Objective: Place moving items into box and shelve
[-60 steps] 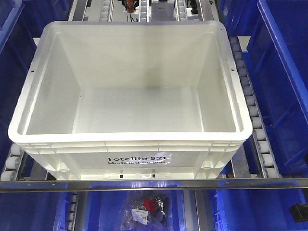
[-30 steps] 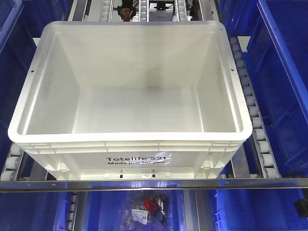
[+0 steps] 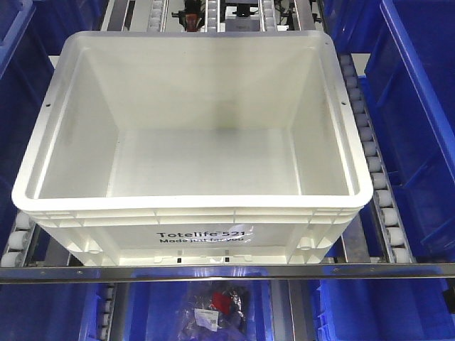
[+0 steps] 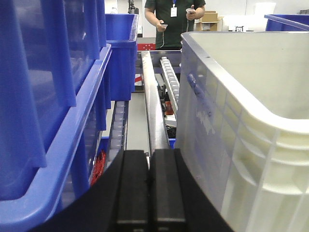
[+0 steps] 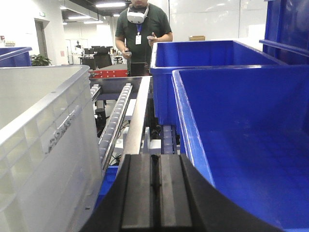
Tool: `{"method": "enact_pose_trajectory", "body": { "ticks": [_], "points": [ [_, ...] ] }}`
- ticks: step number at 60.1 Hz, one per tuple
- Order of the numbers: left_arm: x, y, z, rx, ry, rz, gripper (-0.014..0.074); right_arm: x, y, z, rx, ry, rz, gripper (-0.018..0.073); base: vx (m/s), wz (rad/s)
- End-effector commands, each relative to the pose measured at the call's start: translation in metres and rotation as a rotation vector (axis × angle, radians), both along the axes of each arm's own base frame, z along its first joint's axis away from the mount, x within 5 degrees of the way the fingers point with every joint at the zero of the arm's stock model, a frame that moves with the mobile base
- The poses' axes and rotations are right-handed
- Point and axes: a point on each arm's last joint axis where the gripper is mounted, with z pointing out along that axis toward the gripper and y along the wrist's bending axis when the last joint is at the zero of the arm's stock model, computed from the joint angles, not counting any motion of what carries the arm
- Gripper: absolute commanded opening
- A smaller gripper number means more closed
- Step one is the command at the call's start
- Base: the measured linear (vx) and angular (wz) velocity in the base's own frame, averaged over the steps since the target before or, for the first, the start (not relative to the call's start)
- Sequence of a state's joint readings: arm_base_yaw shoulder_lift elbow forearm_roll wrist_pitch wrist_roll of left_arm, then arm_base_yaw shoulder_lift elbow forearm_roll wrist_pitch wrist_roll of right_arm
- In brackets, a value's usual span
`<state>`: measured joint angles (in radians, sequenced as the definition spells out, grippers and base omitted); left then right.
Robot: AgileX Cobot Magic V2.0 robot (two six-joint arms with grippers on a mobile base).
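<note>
The box (image 3: pixel 192 206) is a large white tote printed "Totelife 521", standing empty on the roller shelf. No moving items show in any view. My left gripper (image 4: pixel 150 157) is shut and empty, low beside the box's left outer wall (image 4: pixel 241 121), between it and a blue bin. My right gripper (image 5: pixel 155 159) is shut and empty, low beside the box's right outer wall (image 5: pixel 43 135), with a blue bin on its other side. Neither gripper shows in the front view.
Blue bins (image 3: pixel 419 121) flank the box on both sides. Roller rails (image 3: pixel 370 142) run along the shelf, with a metal bar (image 3: pixel 227 271) across its front. A bagged red and black item (image 3: pixel 217 307) lies in a lower blue bin. A person (image 5: pixel 141 29) stands beyond the shelf.
A dark piece at the lower right edge of the front view has slid further out of the frame but still partly shows. The box has not moved.
</note>
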<state>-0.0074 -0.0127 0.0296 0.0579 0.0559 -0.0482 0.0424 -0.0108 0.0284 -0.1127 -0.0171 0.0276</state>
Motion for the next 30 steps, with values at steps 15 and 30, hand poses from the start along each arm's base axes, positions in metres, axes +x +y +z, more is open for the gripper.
{"method": "enact_pose_trajectory", "body": {
  "ticks": [15, 30],
  "points": [
    [-0.0003, -0.0003, -0.0006, -0.011, -0.074, -0.003, -0.0022, -0.0014, 0.0022, 0.0025, -0.029, -0.097, 0.028, -0.0015, 0.00, 0.00],
    [-0.0003, -0.0003, -0.0006, -0.011, -0.074, -0.003, -0.0022, -0.0014, 0.0022, 0.0025, -0.029, -0.097, 0.028, -0.0015, 0.00, 0.00]
  ]
}}
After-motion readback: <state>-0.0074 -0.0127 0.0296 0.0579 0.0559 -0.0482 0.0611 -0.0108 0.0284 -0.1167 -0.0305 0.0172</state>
